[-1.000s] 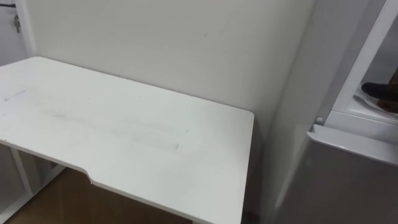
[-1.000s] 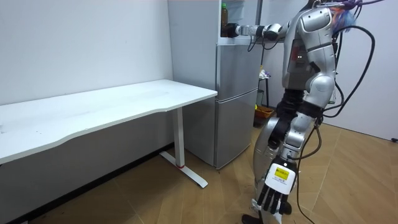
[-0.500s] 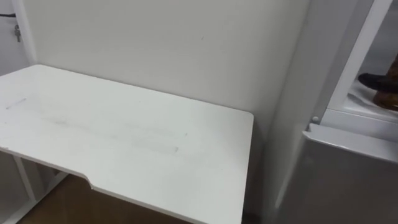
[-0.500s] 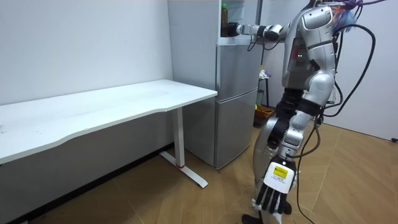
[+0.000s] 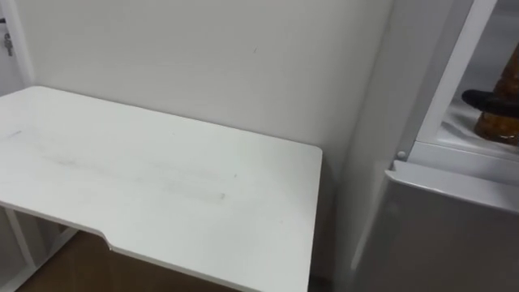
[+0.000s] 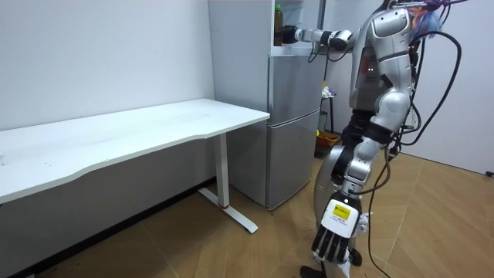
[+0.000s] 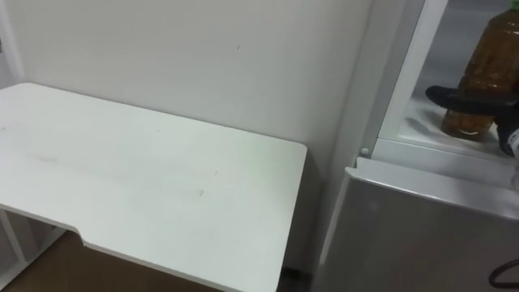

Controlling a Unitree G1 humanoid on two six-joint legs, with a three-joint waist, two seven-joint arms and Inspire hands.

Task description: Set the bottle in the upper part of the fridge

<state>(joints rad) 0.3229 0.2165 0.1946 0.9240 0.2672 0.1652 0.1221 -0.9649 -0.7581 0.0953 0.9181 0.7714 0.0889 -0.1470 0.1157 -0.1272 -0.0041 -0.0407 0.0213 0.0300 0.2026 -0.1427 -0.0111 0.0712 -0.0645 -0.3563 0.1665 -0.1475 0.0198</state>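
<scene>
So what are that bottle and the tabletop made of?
The bottle looks like clear, glossy plastic: amber-brown liquid shows through its wall. It could be glass. The tabletop looks like white laminated board with a matte finish and faint scuffs. Its core cannot be seen.

The bottle (image 7: 485, 49) of amber liquid stands upright on the floor of the open upper fridge (image 7: 404, 81).

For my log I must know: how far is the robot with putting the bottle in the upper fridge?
Done: the clear plastic bottle of amber liquid looks set upright on the white shelf of the open upper fridge. In hand: the right hand is open beside it. Still to do: withdraw it. The left hand hangs idle.
</scene>
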